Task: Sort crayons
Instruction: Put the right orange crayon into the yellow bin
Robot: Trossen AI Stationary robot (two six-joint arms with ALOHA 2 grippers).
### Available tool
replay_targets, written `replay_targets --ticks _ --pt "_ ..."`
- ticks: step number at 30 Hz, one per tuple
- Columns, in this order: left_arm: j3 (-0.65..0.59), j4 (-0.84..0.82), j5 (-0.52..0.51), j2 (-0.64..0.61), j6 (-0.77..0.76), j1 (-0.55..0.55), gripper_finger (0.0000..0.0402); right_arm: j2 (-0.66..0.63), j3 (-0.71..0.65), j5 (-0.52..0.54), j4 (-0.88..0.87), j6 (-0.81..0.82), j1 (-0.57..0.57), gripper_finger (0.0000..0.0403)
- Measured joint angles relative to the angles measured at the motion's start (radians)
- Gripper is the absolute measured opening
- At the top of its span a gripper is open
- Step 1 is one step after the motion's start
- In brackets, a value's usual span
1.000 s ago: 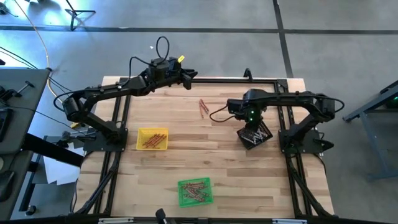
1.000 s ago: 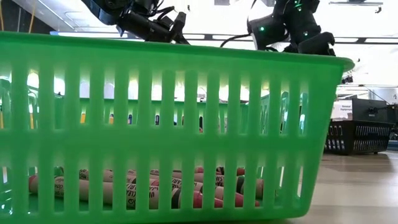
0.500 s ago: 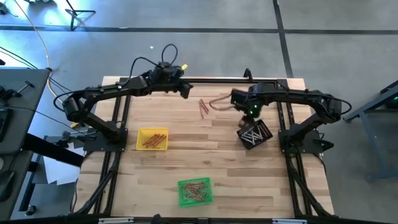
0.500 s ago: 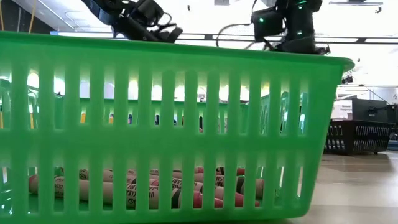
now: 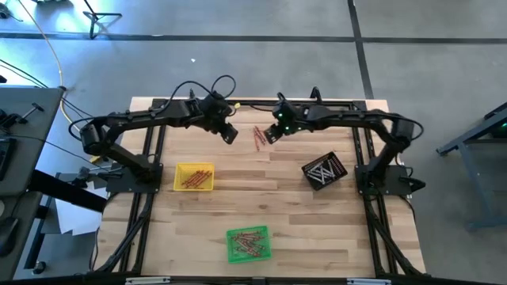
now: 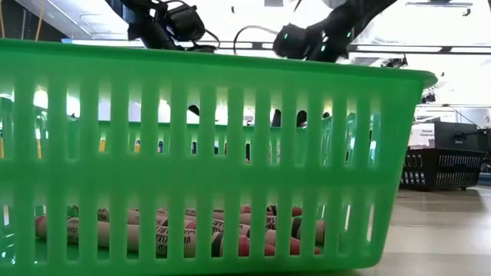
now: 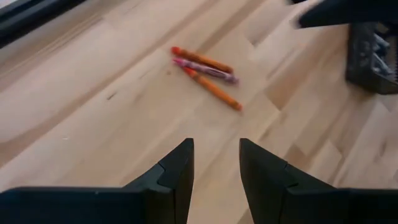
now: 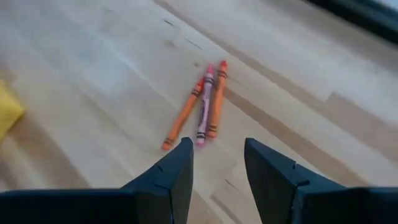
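- Three loose crayons (image 5: 259, 137) lie bunched on the bare wood at the far middle of the tabletop (image 5: 269, 202); in the wrist views two are orange and the one between them is pinkish-red (image 8: 203, 104), and they touch or overlap.
- The left pincer (image 5: 230, 135) hangs just left of that bunch, its fingers (image 7: 177, 171) apart with nothing between them; the crayons (image 7: 205, 74) lie ahead of it on the wood, clear of the tips.
- The right pincer (image 5: 267, 134) hangs just right of the same bunch, its fingers (image 8: 177, 168) also apart and empty, the crayons lying just beyond the tips.
- The two pincers face each other across the bunch, neither touching it.
- A yellow tray (image 5: 194, 176) on the left side of the tabletop holds several reddish-orange crayons.
- A green tray (image 5: 248, 243) at the near middle holds a heap of brownish crayons (image 6: 176, 234); the low view looks through its slatted wall (image 6: 230, 153) at them lying on the tray's floor.
- A black tray (image 5: 324, 172) sits on the right side, turned at an angle, with pale sticks inside; it also shows at the edge of the left wrist view (image 7: 373, 56).
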Motion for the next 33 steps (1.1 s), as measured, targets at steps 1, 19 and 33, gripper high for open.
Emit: replay_targets --ticks 1,19,33 --pt "0.0 0.0 0.0 -0.003 0.002 -0.008 0.0115 0.025 0.0 0.0 0.011 0.021 0.0 0.0138" --pt "0.0 0.001 0.067 -0.117 0.018 -0.055 0.0115 0.216 0.0 0.053 0.141 0.14 0.008 0.0138" --pt "0.0 -0.049 -0.102 -0.221 0.036 -0.054 0.0115 0.258 0.001 0.098 0.243 0.139 0.009 0.0138"
